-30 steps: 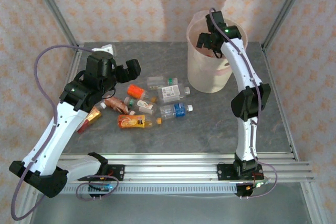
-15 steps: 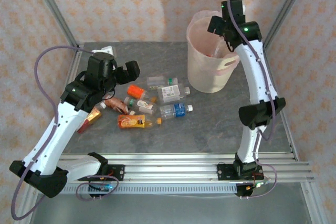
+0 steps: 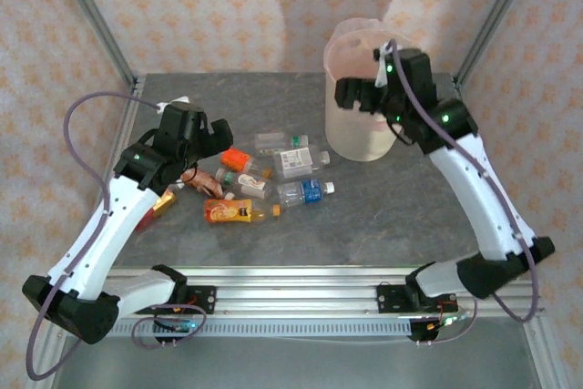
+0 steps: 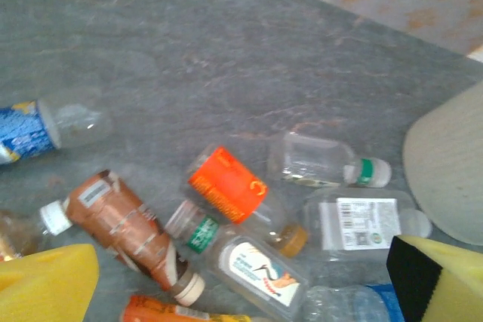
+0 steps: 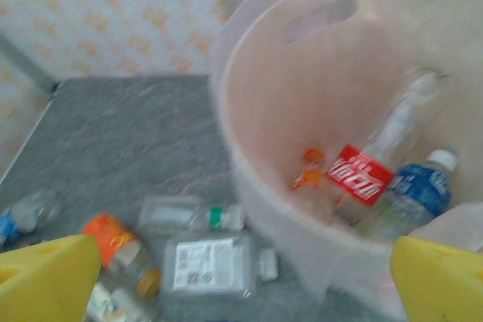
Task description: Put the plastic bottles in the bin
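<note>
Left gripper (image 3: 209, 129) hangs wide open and empty above the left part of the plastic bottles (image 3: 264, 179) scattered on the grey table (image 3: 392, 216). Farther back, the right gripper (image 3: 353, 95), equally wide and empty, hovers at the left rim of the bin (image 3: 364, 143), which holds several bottles.

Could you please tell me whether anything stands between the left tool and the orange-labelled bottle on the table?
Nothing visible does. The open left tool hangs above the orange-labelled bottle, whose upper side lies bare; neighbouring bottles only crowd its sides.
</note>
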### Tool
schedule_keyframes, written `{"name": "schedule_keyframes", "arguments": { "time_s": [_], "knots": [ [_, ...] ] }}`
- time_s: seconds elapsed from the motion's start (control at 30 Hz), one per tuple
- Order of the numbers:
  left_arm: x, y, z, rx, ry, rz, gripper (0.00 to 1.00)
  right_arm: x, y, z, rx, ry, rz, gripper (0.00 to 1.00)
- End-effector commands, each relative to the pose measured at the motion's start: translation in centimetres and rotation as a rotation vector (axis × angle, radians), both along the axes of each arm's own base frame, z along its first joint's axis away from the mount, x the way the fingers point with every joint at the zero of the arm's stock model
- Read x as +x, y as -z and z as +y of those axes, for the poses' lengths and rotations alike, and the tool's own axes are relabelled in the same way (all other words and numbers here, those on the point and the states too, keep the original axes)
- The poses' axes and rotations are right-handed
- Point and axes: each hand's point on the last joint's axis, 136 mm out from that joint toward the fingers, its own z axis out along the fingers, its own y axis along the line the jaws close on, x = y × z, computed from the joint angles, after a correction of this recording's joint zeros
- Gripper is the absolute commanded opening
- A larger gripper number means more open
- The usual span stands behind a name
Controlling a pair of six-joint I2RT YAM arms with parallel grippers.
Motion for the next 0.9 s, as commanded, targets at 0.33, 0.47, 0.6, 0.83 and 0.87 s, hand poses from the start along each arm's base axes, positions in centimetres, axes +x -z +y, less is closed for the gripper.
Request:
{"name": "schedule_keyframes", "arguments": {
  "time_s": [0.33, 0.47, 0.6, 0.83, 0.87],
  "knots": [
    [-2.5, 4.4, 6.7, -0.152, -0.307, 0.066, 1.0, -9.2, 11.4, 13.2, -0.245, -0.401, 0.105, 0.99],
    [-2.8, 5.4, 8.2, -0.165, -0.369, 0.091, 1.0, -11.1, 15.3, 17.1, -0.391, -0.513, 0.147, 0.99],
    [-2.9, 6.4, 9.6, -0.199, -0.425, 0.13, 1.0, -12.5, 18.2, 20.7, -0.462, -0.612, 0.194, 0.99],
    [-3.5, 7.0, 11.9, -0.261, -0.5, 0.147, 1.0, -14.0, 23.0, 25.5, -0.549, -0.762, 0.257, 0.95],
    [-3.6, 7.0, 12.1, -0.265, -0.508, 0.147, 1.0, -14.1, 23.6, 26.0, -0.561, -0.775, 0.264, 0.95]
  ]
}}
